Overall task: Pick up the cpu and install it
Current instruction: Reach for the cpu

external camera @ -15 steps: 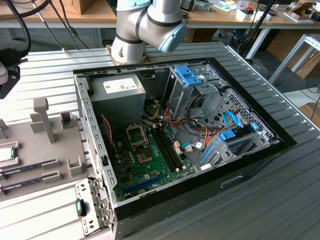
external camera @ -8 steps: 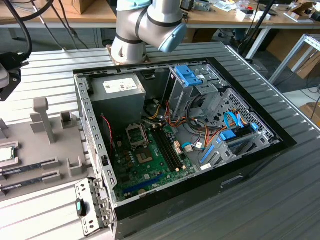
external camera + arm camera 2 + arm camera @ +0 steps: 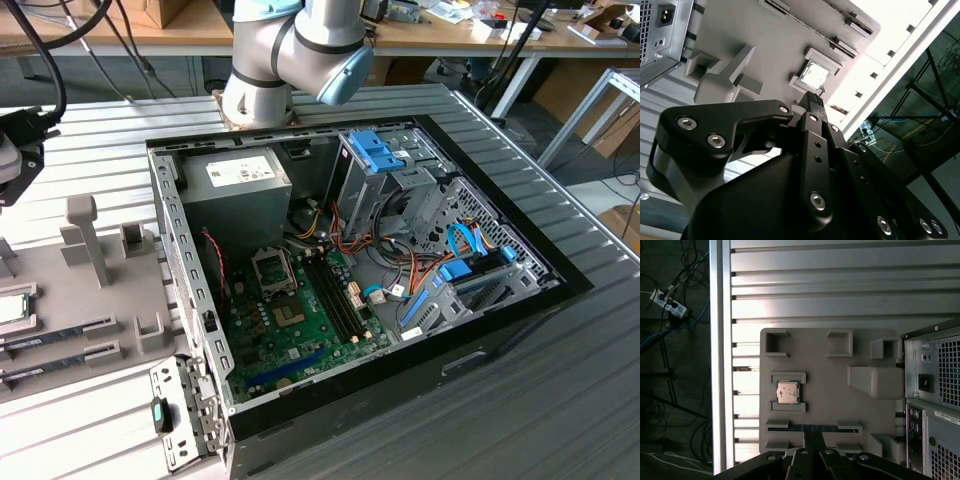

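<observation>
Where moulded grey tray (image 3: 830,407) cradles it, square silvery cpu (image 3: 788,392)

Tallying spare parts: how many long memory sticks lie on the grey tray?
2, side by side on the grey moulded tray at the exterior view's left: one long dark memory stick next to the silvery square cpu, the other just past it.

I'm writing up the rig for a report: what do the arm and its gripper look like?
The arm has rounded silver-grey joints, one with a light blue end cap. The gripper is matte black: flat linked bars, silver socket-head screws and narrow fingers.
</observation>
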Robot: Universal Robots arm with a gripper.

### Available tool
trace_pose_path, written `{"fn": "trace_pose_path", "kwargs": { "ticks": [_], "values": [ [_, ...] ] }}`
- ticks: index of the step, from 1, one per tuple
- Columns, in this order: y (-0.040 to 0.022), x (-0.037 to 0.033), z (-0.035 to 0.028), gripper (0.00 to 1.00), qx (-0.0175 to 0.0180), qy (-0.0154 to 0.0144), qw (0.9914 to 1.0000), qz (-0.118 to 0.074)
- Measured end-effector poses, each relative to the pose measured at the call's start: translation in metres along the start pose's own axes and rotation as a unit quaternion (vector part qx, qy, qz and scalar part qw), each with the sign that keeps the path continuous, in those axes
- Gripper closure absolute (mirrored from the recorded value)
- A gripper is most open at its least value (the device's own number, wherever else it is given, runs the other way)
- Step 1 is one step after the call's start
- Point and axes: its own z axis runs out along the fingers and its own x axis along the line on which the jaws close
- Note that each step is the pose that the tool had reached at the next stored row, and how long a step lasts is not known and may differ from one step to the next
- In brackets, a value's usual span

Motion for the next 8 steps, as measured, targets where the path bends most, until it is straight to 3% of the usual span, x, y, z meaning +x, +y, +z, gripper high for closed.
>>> {"fn": "trace_pose_path", "kwargs": {
  "ticks": [8],
  "values": [
    [0.0001, -0.0001, 0.0049, 0.89, 0.0000, 0.0000, 1.00000, 0.000]
  ]
}}
